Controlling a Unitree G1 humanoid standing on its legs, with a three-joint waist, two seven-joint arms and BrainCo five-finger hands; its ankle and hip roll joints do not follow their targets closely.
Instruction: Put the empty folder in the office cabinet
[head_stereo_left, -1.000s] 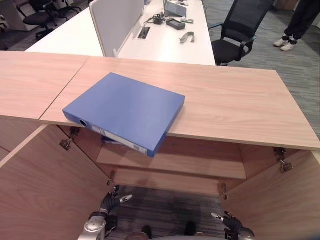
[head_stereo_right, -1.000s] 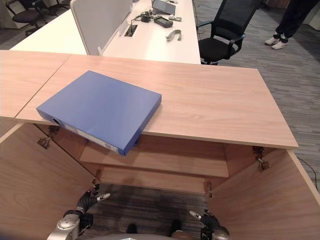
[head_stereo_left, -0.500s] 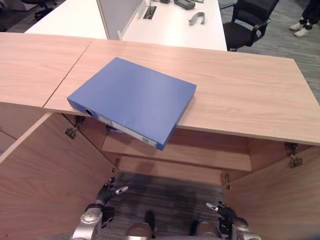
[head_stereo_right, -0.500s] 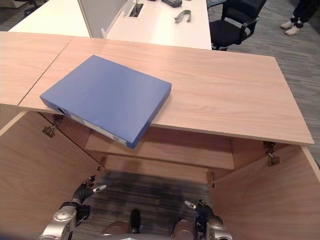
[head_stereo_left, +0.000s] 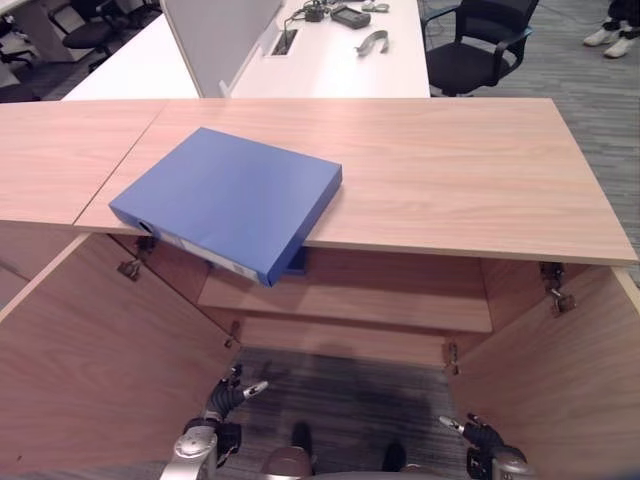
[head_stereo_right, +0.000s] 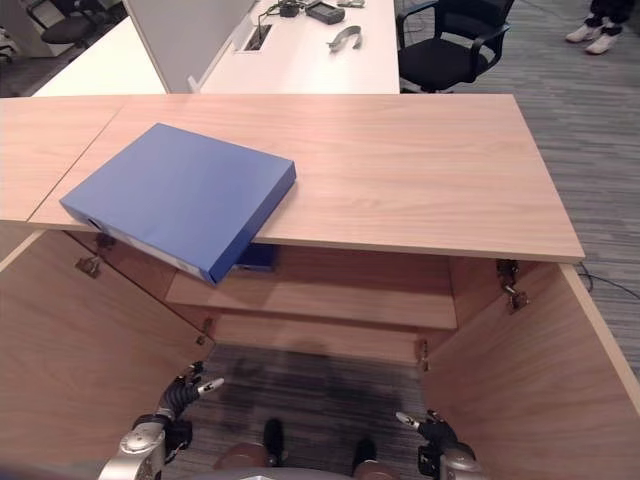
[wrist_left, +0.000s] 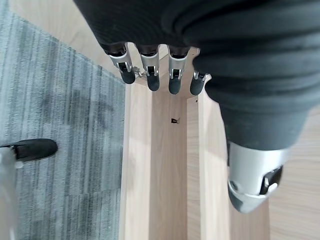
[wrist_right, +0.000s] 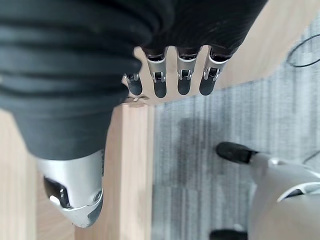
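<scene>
A blue folder (head_stereo_left: 225, 200) lies flat on the wooden cabinet top (head_stereo_left: 450, 170), at its left part, with one corner hanging out over the front edge. Below it the cabinet stands open, showing a wooden shelf (head_stereo_left: 380, 300) inside. My left hand (head_stereo_left: 225, 393) hangs low in front of the cabinet near the left door, with its fingers (wrist_left: 150, 75) straight and holding nothing. Low by the right door is my right hand (head_stereo_left: 478, 436), its fingers (wrist_right: 170, 82) likewise relaxed and holding nothing. Both hands are far below the folder.
The cabinet's left door (head_stereo_left: 90, 350) and right door (head_stereo_left: 570, 380) are swung out towards me. A second blue item (head_stereo_right: 255, 257) sits on the shelf under the folder's corner. Behind the cabinet are a white desk (head_stereo_left: 330, 60), a black chair (head_stereo_left: 475, 45) and a person's shoes (head_stereo_left: 615, 40).
The whole picture has shifted, so the camera moved. The folder keeps its place on the cabinet top, and both hands stay low and open.
</scene>
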